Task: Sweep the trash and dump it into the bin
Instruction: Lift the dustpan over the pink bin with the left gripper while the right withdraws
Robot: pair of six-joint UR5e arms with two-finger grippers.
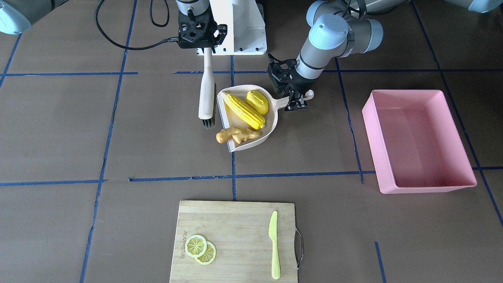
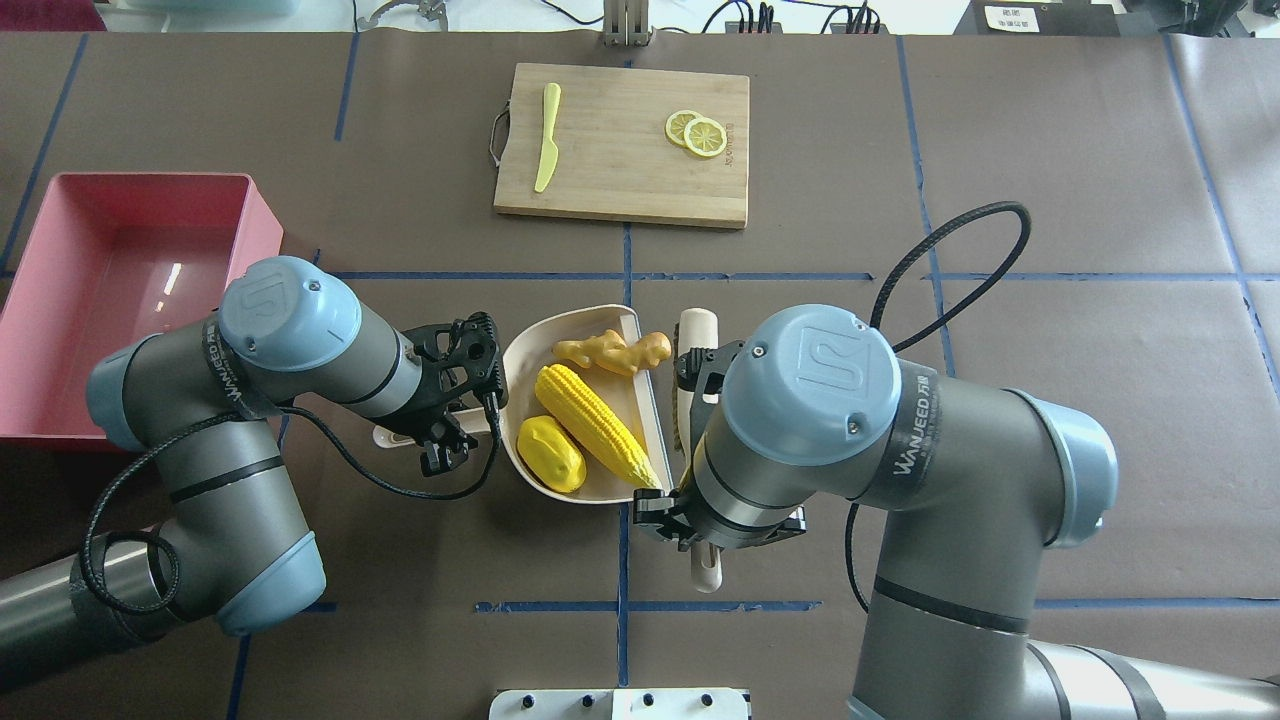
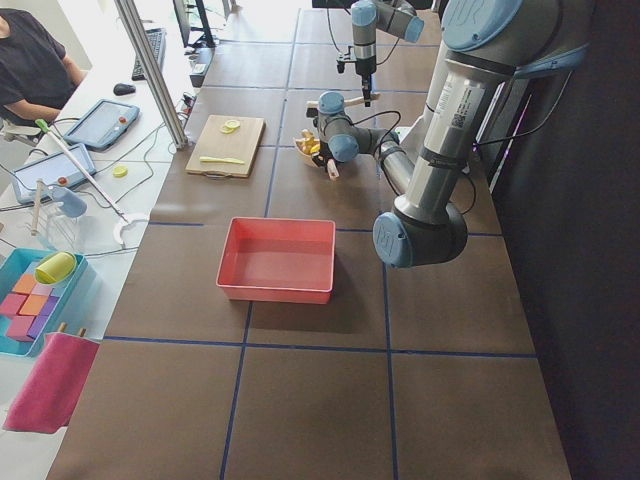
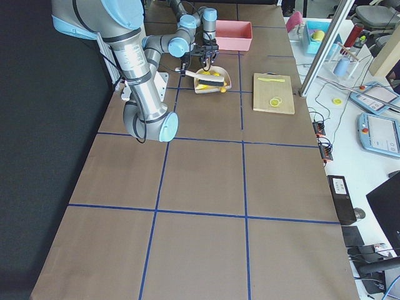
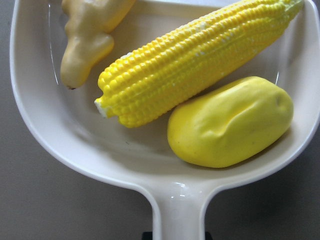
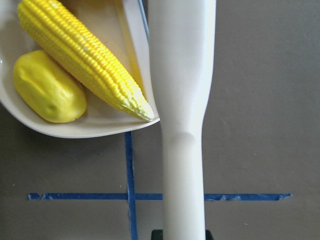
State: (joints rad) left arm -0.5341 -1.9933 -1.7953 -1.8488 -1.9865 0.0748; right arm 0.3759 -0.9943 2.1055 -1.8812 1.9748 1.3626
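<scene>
A cream plastic dustpan (image 1: 272, 122), smooth and glossy with a rounded back and a straight open mouth, is seen on the brown tabletop (image 1: 157, 137), which is marked off by blue tape lines. Three toy foods are carried in it. A long yellow corn cob (image 1: 243, 110), ridged with rows of kernels, is laid slantwise across the pan. A smaller, smooth yellow lump (image 1: 257, 101) with a shallow crease is tucked between the cob and the back wall, touching the cob. A knobbly tan ginger root (image 1: 235, 135) is laid at the mouth, one end jutting past the lip.

The narrow handle of the dustpan is clamped between the fingers of the left tool (image 1: 297, 101), which are closed on it. A brush (image 1: 206, 94) with a smooth, cream, paddle-shaped back and dark bristles is gripped at its thin handle end by the right tool (image 1: 207, 48), likewise closed. The brush is held just beside the mouth of the pan and parallel to it; whether the bristles touch the tabletop cannot be told.

The bin (image 1: 373, 137), a shallow pink plastic box with sloping walls and a shiny floor, is set well apart on the robot's left.
</scene>
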